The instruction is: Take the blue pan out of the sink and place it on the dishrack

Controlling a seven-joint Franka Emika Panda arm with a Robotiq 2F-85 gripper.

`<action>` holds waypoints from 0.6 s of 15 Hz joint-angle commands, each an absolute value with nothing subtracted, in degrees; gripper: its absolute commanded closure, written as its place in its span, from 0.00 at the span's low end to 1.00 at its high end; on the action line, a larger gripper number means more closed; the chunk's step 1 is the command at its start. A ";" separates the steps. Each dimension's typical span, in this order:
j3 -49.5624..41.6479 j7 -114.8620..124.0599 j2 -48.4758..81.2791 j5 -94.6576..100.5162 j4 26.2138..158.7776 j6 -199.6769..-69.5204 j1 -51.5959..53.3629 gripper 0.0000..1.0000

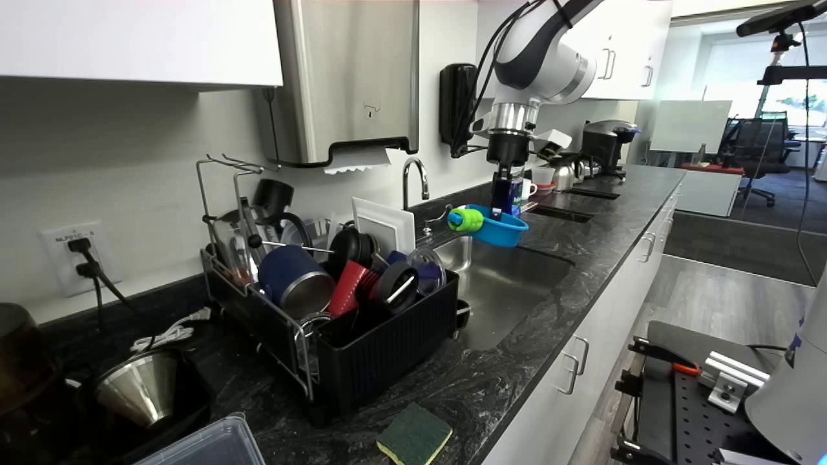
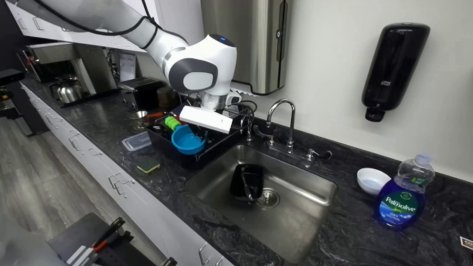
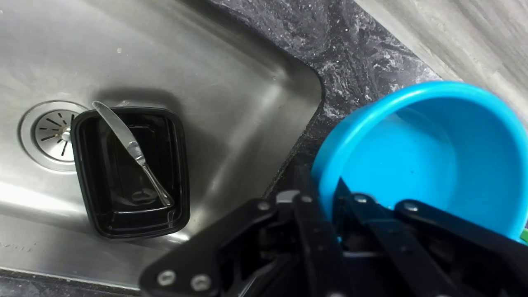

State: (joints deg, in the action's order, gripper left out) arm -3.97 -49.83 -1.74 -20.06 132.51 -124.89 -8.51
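The blue pan (image 1: pixel 507 234) has a round bowl and a green handle (image 1: pixel 466 220). My gripper (image 1: pixel 496 210) is shut on the pan's rim, one finger inside the bowl and one outside. It holds the pan in the air above the sink (image 1: pixel 484 303). In an exterior view the pan (image 2: pixel 187 140) overlaps the dishrack (image 2: pixel 159 142) in the picture, and the gripper's fingers are partly hidden. In the wrist view the pan (image 3: pixel 412 152) is at the right, with the gripper (image 3: pixel 328 194) on its near rim. The black dishrack (image 1: pixel 394 349) is full of dishes.
A black tray (image 3: pixel 136 173) with a knife (image 3: pixel 128 140) lies in the sink. The faucet (image 2: pixel 290 118) rises behind it. A soap bottle (image 2: pixel 401 199) and white bowl (image 2: pixel 371 180) stand beside the sink. A sponge (image 1: pixel 415 434) lies before the rack. A paper towel dispenser (image 1: pixel 362 77) hangs above.
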 commanded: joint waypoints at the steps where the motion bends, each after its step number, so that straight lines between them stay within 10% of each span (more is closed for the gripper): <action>1: -5.03 -49.75 -1.75 -19.99 132.47 -124.83 -7.45 0.97; 9: -4.01 -50.25 -7.73 -20.75 133.24 -123.58 -3.60 0.97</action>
